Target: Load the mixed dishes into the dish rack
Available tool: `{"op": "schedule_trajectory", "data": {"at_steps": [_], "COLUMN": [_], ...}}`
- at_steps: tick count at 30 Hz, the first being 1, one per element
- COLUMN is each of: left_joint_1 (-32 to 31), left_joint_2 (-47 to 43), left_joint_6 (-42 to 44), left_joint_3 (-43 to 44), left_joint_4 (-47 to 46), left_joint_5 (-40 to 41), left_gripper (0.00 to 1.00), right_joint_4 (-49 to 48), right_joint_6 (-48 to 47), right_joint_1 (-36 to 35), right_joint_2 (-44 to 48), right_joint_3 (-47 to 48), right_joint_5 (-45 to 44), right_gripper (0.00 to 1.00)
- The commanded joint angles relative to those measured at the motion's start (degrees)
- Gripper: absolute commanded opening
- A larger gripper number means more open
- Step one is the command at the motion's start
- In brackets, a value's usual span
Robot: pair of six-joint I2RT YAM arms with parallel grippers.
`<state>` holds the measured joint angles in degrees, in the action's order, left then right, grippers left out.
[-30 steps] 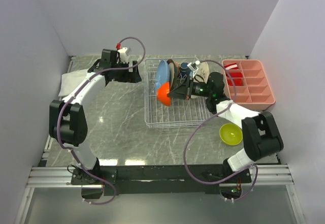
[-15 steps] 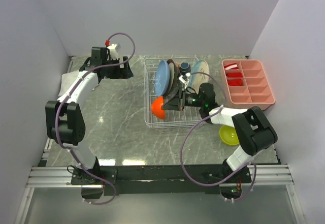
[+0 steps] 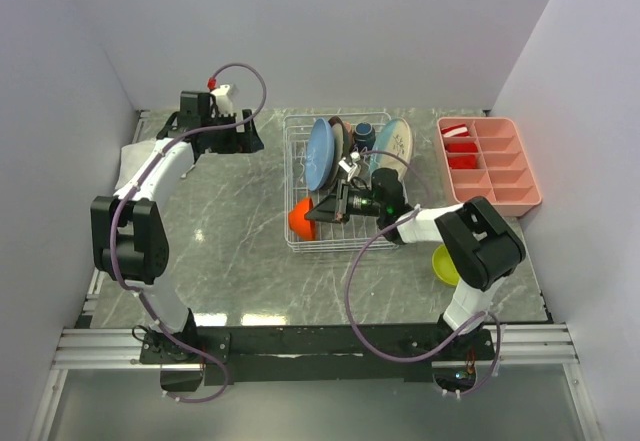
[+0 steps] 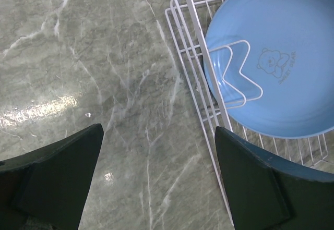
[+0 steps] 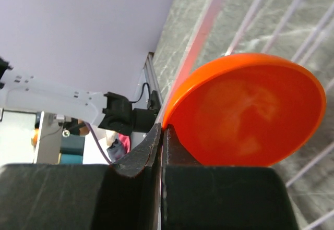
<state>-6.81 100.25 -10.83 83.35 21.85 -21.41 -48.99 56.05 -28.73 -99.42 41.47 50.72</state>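
Observation:
The white wire dish rack point(image 3: 330, 246) stands mid-table. In it, on edge, are a light blue plate point(image 3: 320, 153), a dark maroon-rimmed plate point(image 3: 341, 144), a dark blue mug point(image 3: 365, 133) and a cream-and-light-blue plate point(image 3: 393, 145). My right gripper point(image 3: 318, 211) is shut on the rim of the orange bowl point(image 3: 300, 218), held on edge at the rack's front left corner; the right wrist view shows the bowl point(image 5: 245, 110) pinched in the gripper point(image 5: 162, 131). The yellow-green bowl point(image 3: 445, 265) sits on the table, partly hidden by my right arm. My left gripper point(image 4: 156, 188) is open and empty beside the rack point(image 4: 201, 99) and blue plate point(image 4: 271, 68).
A pink compartment tray point(image 3: 490, 161) with red items stands at the back right. A white folded cloth point(image 3: 135, 161) lies at the far left. Walls close in the table on three sides.
My right gripper has carried the orange bowl forward and left, down to the rack's front left corner. My left arm drew back to the left from the rack, then stayed still.

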Motion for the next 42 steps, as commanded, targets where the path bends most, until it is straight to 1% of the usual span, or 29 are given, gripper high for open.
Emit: {"op": "schedule_trajectory", "data": {"at_steps": [1,3,6,7,8,9,11,12,13,15,16,18,21,24,25,26,27,29,30,32,34,35,36,37,38,40,42], "left_joint_1": [0.57,0.74,0.83,0.83,0.83,0.83,0.83,0.83,0.83,0.83,0.83,0.83,0.83,0.83,0.83,0.83,0.83,0.83,0.83,0.74,0.74,0.66,0.57,0.48,0.48,0.22,0.04], "left_joint_2": [-1.46,-1.46,-1.19,-1.11,-0.85,-0.76,-0.49,-0.4,-0.32,-0.23,-0.05,0.04,0.04,-0.05,-0.14,-0.14,-0.05,0.12,0.04,0.21,0.47,0.56,0.65,0.83,0.91,1.27,1.53], "left_joint_6": [-0.51,-0.6,-0.68,-0.68,-0.68,-0.68,-0.6,-0.51,-0.59,-0.68,-0.77,-0.6,-0.16,0.19,0.46,0.55,0.63,0.72,0.55,0.28,0.02,0.02,0.02,-0.15,-0.24,-0.51,-0.68], "left_joint_3": [0.23,0.23,0.32,0.41,0.41,0.41,0.58,0.58,0.76,0.85,0.93,1.2,1.55,1.81,1.9,1.99,1.99,2.17,2.17,2.25,2.52,2.69,2.95,3.13,3.22,3.48,3.66], "left_joint_4": [-1.63,-1.72,-1.89,-1.89,-1.98,-2.07,-2.16,-2.33,-2.33,-2.51,-2.51,-2.42,-1.98,-1.72,-1.63,-1.54,-1.63,-1.54,-1.63,-1.89,-2.07,-2.16,-2.33,-2.42,-2.6,-3.12,-3.3], "left_joint_5": [-1.53,-1.71,-1.79,-1.97,-2.06,-2.14,-2.14,-2.23,-2.15,-2.41,-2.5,-2.5,-2.23,-2.32,-2.41,-2.32,-2.15,-1.97,-2.14,-2.5,-2.67,-2.85,-2.85,-3.02,-3.02,-2.94,-3.11], "left_gripper": [0.95,0.95,0.95,0.95,0.94,0.94,0.94,0.94,0.94,0.94,0.94,0.94,0.94,0.94,0.94,0.94,0.94,0.94,0.94,0.94,0.94,0.94,0.94,0.94,0.94,0.94,0.94], "right_joint_4": [-2.51,-2.51,0.82,3.53,5.38,9.84,13.2,17.48,18.14,15.87,14.2,9.91,6.11,5.24,5.48,7.05,10.9,14.69,18.46,22.17,27.35,29.2,33.74,36.22,38.6,42.74,47.38], "right_joint_6": [0.46,-0.41,-2.51,-3.4,-4.28,-6.89,-9.11,-11.21,-11.66,-10.54,-9.65,-7.2,-2.73,-2.0,-2.35,-4.09,-5.24,-8.39,-9.46,-12.61,-14.82,-17.62,-19.56,-21.4,-24.73,-27.13,-30.46], "right_joint_1": [0.25,0.17,0.25,0.43,0.52,0.69,1.04,1.31,1.48,2.1,2.19,2.36,2.28,2.45,2.36,2.45,2.63,2.98,3.33,4.12,4.91,5.7,6.14,6.58,7.37,7.99,8.25], "right_joint_2": [-1.39,-1.57,-1.75,-1.48,-1.13,-0.96,-0.69,-0.69,-0.78,-1.57,-1.83,-2.8,-4.55,-4.74,-3.6,-3.07,-2.72,-1.49,-0.96,0.53,2.11,2.64,3.17,4.39,4.75,5.37,6.07], "right_joint_3": [1.95,1.59,1.42,1.33,1.42,1.77,2.03,2.47,2.3,0.99,0.37,-0.69,-1.57,-3.14,-3.5,-3.42,-2.63,-1.58,-0.79,0.09,1.15,1.59,2.55,3.34,4.13,6.42,9.13], "right_joint_5": [-1.5,-1.68,-2.55,-2.9,-3.95,-4.22,-4.66,-5.1,-5.28,-4.58,-4.14,-2.56,-0.98,-1.41,-1.93,-2.64,-2.73,-3.25,-3.69,-3.79,-4.48,-5.01,-5.89,-7.11,-10.26,-11.25,-14.76], "right_gripper": [0.0,0.0,0.0,0.0,0.04,0.04,0.06,0.09,0.1,0.08,0.03,0.0,0.0,0.02,0.08,0.12,0.13,0.16,0.17,0.2,0.27,0.28,0.3,0.31,0.31,0.33,0.34]}}
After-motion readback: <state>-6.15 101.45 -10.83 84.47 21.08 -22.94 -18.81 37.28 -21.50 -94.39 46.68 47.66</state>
